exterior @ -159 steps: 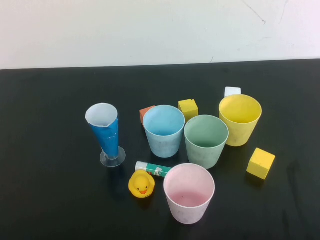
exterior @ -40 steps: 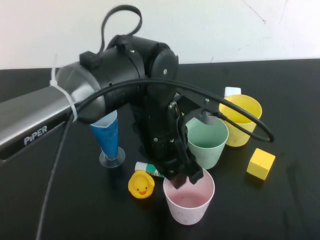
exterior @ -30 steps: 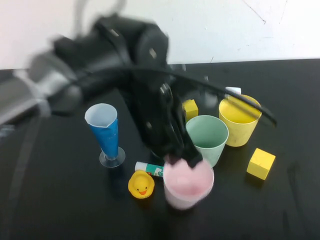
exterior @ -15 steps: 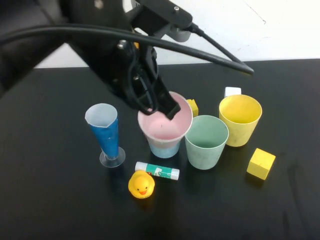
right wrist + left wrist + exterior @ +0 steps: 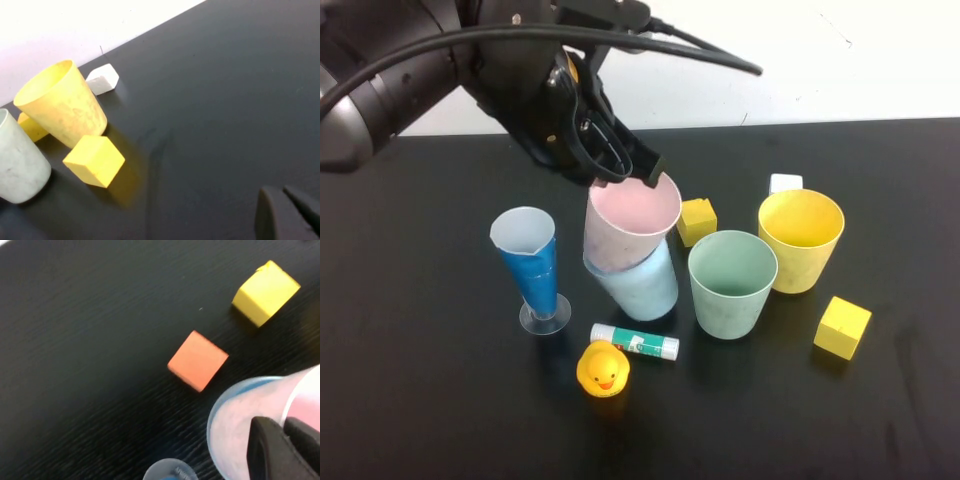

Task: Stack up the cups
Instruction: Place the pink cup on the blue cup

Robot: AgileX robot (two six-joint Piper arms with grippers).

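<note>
The pink cup [image 5: 630, 225], tilted, sat partly inside the light blue cup [image 5: 638, 285], its rim pinched by the left end effector [image 5: 650, 178]; the right end effector [image 5: 287, 215], closed and empty, hovered over bare table [image 5: 225, 100].

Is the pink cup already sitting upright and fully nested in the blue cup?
No, the pink cup is tilted, only partly inside the blue cup, with the left gripper pinching its rim.
</note>
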